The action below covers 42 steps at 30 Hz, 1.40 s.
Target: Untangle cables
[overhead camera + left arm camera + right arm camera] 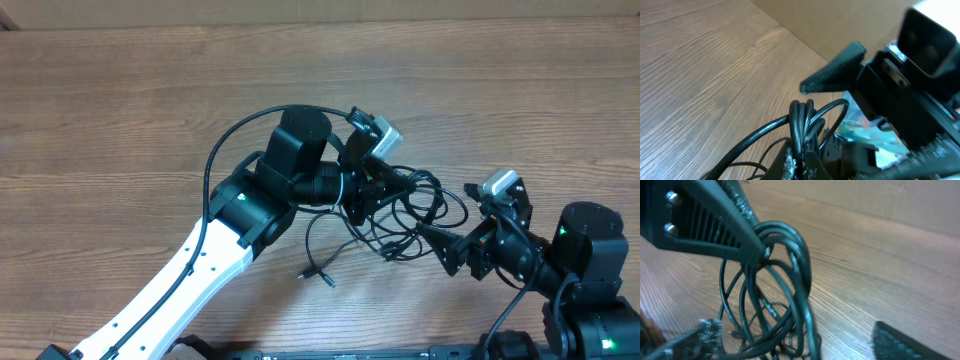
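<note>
Nearest the robot's base, the right hand (436, 248) stands spread. In its own wrist view its two ribbed black fingers (907, 342) sit far apart at the bottom corners and press on nothing, though the loops hang down into the gap between them.

Just ahead of it and towards the robot's left hang the thin black flexible cables (420, 205), a knot of overlapping loops above the desk. A loose tail with a small plug end (318, 272) trails from the knot towards the near left and is apart from both hands.

Beyond the loops, the left hand (392, 185) is pressed together on a bunch of several strands at the far-left side of the knot. Its wrist view shows the cords rising out of its closed fingertips (792, 162).

The knot's long axis runs from that pinch across to the right hand, so the free loops face the spread right hand. That hand is the nearer one to them and looks best placed to take a single strand and draw it away from the pinch.

Behind everything, the pale wood-grain desk (120, 100) runs on.
</note>
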{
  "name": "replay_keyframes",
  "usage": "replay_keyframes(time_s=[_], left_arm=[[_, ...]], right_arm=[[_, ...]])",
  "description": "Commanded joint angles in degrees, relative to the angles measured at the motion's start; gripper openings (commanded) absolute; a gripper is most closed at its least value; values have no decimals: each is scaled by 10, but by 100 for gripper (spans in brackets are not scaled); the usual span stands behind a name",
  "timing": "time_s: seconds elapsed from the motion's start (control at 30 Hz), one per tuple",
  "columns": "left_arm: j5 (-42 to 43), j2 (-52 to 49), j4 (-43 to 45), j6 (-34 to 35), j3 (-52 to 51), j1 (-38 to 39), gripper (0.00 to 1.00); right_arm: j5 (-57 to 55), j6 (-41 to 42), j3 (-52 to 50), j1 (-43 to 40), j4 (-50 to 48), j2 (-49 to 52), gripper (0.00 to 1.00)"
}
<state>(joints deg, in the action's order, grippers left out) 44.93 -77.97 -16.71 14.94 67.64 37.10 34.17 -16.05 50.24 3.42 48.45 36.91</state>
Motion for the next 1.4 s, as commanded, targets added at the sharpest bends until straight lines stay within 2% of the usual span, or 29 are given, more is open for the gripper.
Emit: replay_keyframes(time_s=[0.0, 0.03, 0.1, 0.17, 0.37, 0.4, 0.43, 0.47, 0.5, 0.57, 0.63, 0.67, 0.8, 0.93, 1.07, 1.1, 1.13, 1.17, 1.37], left_arm=[[51, -2, 5, -42, 9, -3, 4], [50, -2, 5, -42, 9, -3, 4], [38, -2, 4, -42, 9, -3, 4], [16, -2, 2, -33, 9, -3, 4], [15, -2, 3, -12, 9, -3, 4], [17, -2, 3, -12, 9, -3, 4], [19, -2, 3, -12, 9, -2, 4], [22, -2, 3, -12, 9, -2, 4], [25, -2, 3, -12, 9, -2, 4], [27, -2, 3, -12, 9, -1, 4], [26, -2, 3, -12, 9, -2, 4], [25, -2, 3, -12, 9, -2, 4], [21, -2, 5, -3, 9, -2, 4], [-36, -3, 6, 62, 9, -2, 4], [-30, -3, 17, 63, 9, 1, 4], [-25, -3, 22, 63, 9, 3, 4], [-16, -3, 27, 63, 9, 6, 4], [-16, -3, 28, 63, 9, 9, 4], [-14, -3, 39, 63, 9, 14, 4]], right_arm=[[-7, 3, 5, 1, -4, -4, 65], [-7, 4, 5, 1, -4, -4, 43], [0, 4, 5, 1, -3, -4, 8], [22, 4, 5, 1, -3, -4, 4], [67, 3, 5, 2, -4, -4, 4], [66, 3, 5, 2, -5, -4, 11], [66, 3, 5, 1, -5, -4, 36], [67, 3, 5, 2, -6, -4, 39], [67, 4, 5, 2, -7, -4, 39], [69, 3, 5, 1, -8, -4, 27], [77, 3, 5, 1, -11, -4, 7], [90, 3, 5, 2, -14, -4, 4], [115, 3, 5, 2, -17, -4, 4], [127, 3, 5, 2, -16, -4, 4], [127, 4, 5, 2, -16, -4, 5], [128, 4, 5, 2, -16, -4, 8], [136, 3, 5, 2, -17, -3, 52], [138, 3, 5, 2, -17, -3, 57], [140, 3, 5, 2, -18, 17, 59]])
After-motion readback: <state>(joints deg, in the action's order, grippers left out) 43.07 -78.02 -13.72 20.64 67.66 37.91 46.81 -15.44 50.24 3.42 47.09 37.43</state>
